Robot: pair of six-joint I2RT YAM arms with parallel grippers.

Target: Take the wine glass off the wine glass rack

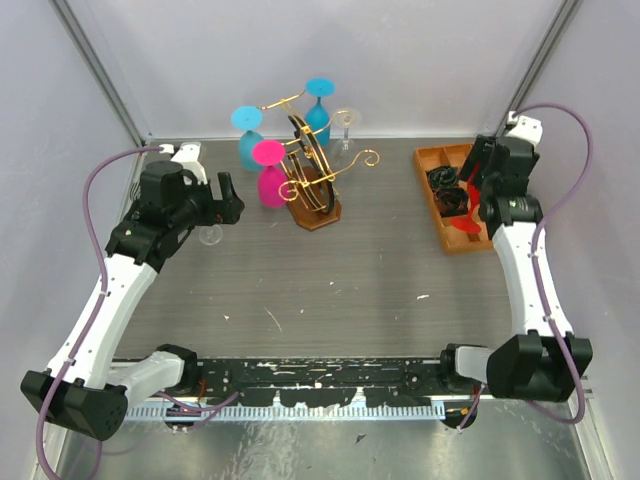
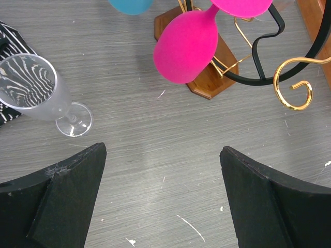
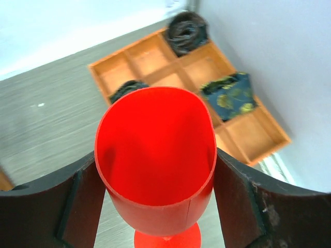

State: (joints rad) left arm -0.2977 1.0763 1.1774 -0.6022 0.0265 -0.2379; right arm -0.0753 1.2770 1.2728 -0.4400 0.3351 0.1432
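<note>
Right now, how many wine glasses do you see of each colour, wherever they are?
blue glasses: 2
pink glass: 1
clear glasses: 2
red glass: 1
Total: 6

an orange compartmented tray [image 1: 438, 158] lies at the right rear of the grey surface [image 1: 350, 290]. a dark coiled bundle [image 3: 187, 30] fills one corner compartment, a second dark bundle [image 3: 126, 89] another, and a green-and-yellow patterned cloth [image 3: 227, 98] a third. white flecks [image 1: 272, 318] dot the surface.
</note>
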